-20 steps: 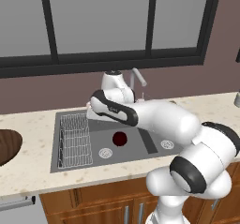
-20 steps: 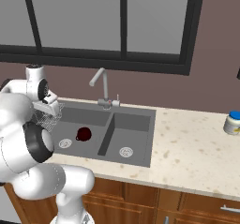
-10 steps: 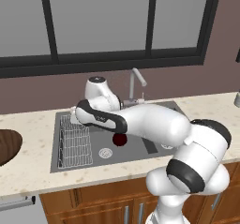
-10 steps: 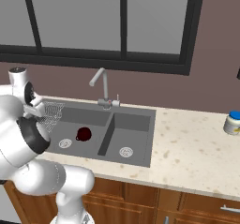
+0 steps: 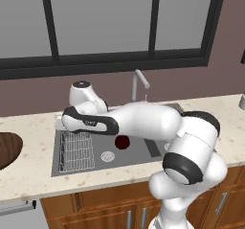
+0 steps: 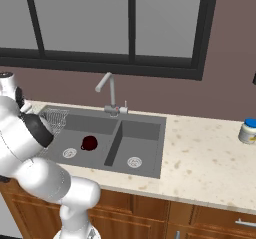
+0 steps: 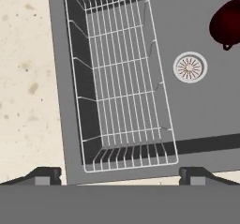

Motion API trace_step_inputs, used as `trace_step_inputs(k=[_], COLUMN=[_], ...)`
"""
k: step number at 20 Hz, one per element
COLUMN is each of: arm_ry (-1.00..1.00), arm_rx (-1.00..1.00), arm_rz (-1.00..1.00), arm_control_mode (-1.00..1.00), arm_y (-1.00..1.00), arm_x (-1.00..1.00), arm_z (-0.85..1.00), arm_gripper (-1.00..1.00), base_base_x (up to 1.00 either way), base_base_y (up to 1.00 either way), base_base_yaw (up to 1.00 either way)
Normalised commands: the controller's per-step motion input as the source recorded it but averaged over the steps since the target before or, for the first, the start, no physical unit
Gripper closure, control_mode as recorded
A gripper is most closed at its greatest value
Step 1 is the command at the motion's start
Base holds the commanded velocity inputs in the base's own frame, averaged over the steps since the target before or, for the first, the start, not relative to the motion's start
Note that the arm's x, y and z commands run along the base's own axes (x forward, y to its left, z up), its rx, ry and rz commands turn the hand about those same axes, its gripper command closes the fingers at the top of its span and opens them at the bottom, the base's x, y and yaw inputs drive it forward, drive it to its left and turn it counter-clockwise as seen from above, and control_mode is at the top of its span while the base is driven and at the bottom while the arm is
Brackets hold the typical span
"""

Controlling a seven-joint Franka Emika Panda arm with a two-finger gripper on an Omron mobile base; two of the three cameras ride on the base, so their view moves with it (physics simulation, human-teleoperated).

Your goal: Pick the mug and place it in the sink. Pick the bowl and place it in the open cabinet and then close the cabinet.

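The dark maroon mug [image 5: 122, 142] lies on the floor of the sink's left basin [image 5: 143, 149], beside a round steel drain; it also shows as the mug [image 6: 89, 143] and the mug [image 7: 227, 24]. My gripper [image 7: 121, 175] hangs open and empty over the wire rack [image 7: 119, 73] at the basin's left end, looking straight down, well left of the mug. The wide brown bowl [image 5: 5, 149] sits on the counter at the far left edge, apart from the arm. The cabinet is in view.
The silver faucet [image 6: 107, 90] stands behind the sink [image 6: 142, 133]. A blue-lidded jar [image 6: 248, 130] stands on the counter at far right. Speckled counter [image 7: 26, 87] borders the rack. My arm stretches across the basin.
The arm has swung left from above the middle of the sink to above the wire rack. The mug has stayed in the basin. The jaws have stayed open.
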Motion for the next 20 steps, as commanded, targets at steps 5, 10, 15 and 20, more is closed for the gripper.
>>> trace_step_inputs(k=[5, 10, 15, 20], arm_ry=[0.0, 0.0, 0.01, 0.0], arm_rx=[0.0, 0.0, 0.02, 0.03], arm_rz=[0.0, 0.0, 0.0, 0.0], arm_control_mode=[-1.0, -1.0, -1.0, -1.0], arm_y=[0.58, 0.47, 0.38, 0.35], arm_x=[0.0, 0.0, 0.0, 0.0], arm_z=[0.0, 0.0, 0.0, 0.0], arm_gripper=[-1.0, -1.0, -1.0, -1.0], base_base_x=[0.0, 0.0, 0.0, 0.0], base_base_y=[0.0, 0.0, 0.0, 0.0], base_base_yaw=[0.0, 0.0, 0.0, 0.0])
